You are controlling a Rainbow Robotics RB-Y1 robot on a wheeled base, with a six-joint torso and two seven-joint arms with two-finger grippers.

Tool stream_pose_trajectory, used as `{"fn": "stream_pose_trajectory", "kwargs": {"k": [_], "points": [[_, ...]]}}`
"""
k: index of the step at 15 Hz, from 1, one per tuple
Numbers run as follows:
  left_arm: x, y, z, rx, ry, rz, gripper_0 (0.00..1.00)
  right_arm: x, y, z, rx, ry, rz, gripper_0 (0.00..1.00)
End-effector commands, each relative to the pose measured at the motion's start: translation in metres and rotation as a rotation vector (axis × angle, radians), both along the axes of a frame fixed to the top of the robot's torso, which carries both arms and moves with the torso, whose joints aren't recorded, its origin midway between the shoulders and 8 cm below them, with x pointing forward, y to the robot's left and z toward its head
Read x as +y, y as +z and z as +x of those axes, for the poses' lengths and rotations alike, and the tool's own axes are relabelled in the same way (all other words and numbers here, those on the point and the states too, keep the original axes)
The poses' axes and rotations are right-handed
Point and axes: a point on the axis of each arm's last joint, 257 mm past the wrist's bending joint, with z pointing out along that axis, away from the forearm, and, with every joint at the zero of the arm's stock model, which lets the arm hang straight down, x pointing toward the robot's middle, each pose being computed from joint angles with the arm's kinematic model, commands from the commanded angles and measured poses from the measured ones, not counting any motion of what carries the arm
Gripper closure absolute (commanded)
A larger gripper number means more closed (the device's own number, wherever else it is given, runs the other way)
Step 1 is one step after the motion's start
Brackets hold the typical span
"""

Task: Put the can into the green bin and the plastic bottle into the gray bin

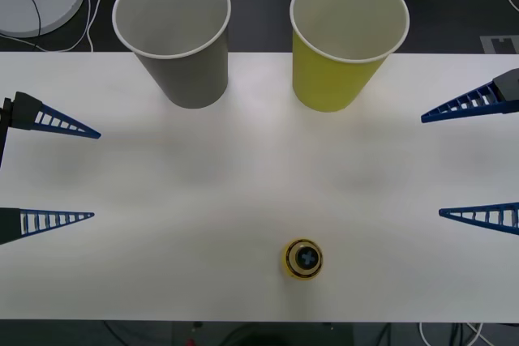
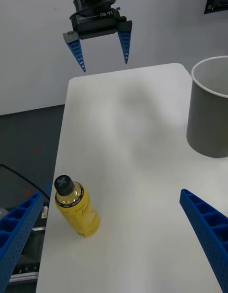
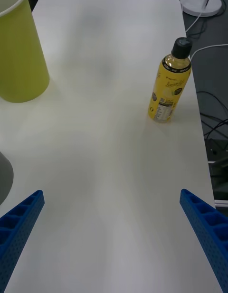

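The front view looks steeply down on the table [image 1: 162, 200] from overhead. Both wrist views look low across it from opposite ends, sharing the plastic bottle [image 2: 76, 207] near its front edge.

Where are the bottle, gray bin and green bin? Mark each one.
bottle [image 1: 302, 259]: front view, on its black cap, seen from above.
gray bin [image 1: 190, 79]: front view, on its outer gray wall.
green bin [image 1: 332, 83]: front view, on its outer yellow-green wall.

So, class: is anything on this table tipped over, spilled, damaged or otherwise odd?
Nothing stands out. The bottle stands upright and capped near the front edge; the gray bin and green bin stand upright at the back.
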Motion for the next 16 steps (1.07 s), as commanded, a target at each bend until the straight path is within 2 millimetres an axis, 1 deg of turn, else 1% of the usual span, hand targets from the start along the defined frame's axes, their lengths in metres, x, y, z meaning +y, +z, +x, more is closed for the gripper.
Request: {"fn": "stream_pose_trajectory", "kwargs": {"k": [1,5,6,8,10,13,16], "points": [[0.000,0.000,0.000,0.000,0.000,0.000,0.00,-0.009,-0.019,-0.007,0.016,0.027,-0.019,0.00],[0.000,0.000,0.000,0.000,0.000,0.000,0.00,-0.025,-0.049,-0.012,0.011,0.026,-0.021,0.00],[0.000,0.000,0.000,0.000,0.000,0.000,0.00,-0.032,-0.060,-0.016,0.011,0.024,-0.027,0.00],[0.000,0.000,0.000,0.000,0.000,0.000,0.00,-0.041,-0.075,-0.022,0.013,0.016,-0.033,0.00],[0.000,0.000,0.000,0.000,0.000,0.000,0.00,-0.045,-0.089,-0.025,0.008,0.003,-0.039,0.00],[0.000,0.000,0.000,0.000,0.000,0.000,0.00,-0.045,-0.115,-0.027,0.014,-0.007,-0.032,0.00],[0.000,0.000,0.000,0.000,0.000,0.000,0.00,-0.050,-0.141,-0.027,0.002,-0.009,-0.031,0.00]]}}
